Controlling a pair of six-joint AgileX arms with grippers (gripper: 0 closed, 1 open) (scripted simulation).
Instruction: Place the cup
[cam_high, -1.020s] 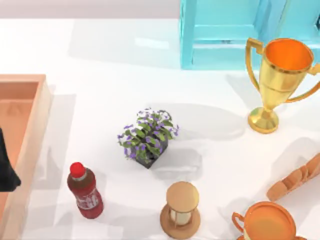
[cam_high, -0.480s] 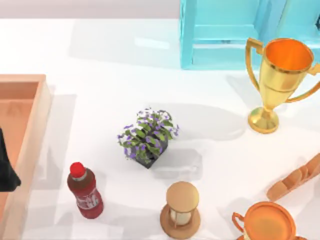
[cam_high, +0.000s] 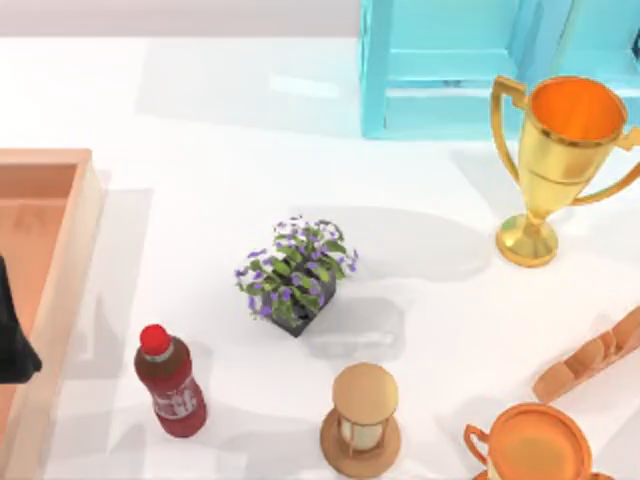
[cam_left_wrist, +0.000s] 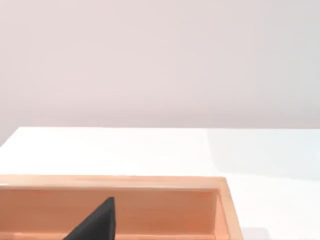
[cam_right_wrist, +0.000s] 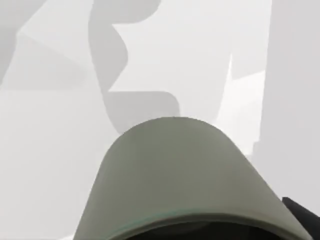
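A grey-green cup (cam_right_wrist: 185, 175) looms close in the right wrist view, above a white surface crossed by shadows. My right gripper (cam_right_wrist: 195, 234) appears shut on the cup, with one dark fingertip (cam_right_wrist: 301, 214) showing at the cup's side. My left gripper (cam_high: 12, 335) is a dark shape at the top view's left edge, over a wooden tray (cam_high: 60, 300). In the left wrist view a dark fingertip (cam_left_wrist: 96, 224) sits in front of the tray's wall (cam_left_wrist: 165, 207).
On the table stand a potted purple-flowered plant (cam_high: 295, 272), a red bottle (cam_high: 170, 385), an hourglass (cam_high: 362, 420), a gold trophy (cam_high: 555, 165), a loaf of bread (cam_high: 595, 360), an orange handled vessel (cam_high: 530, 448) and a light-blue rack (cam_high: 470, 65) at the back.
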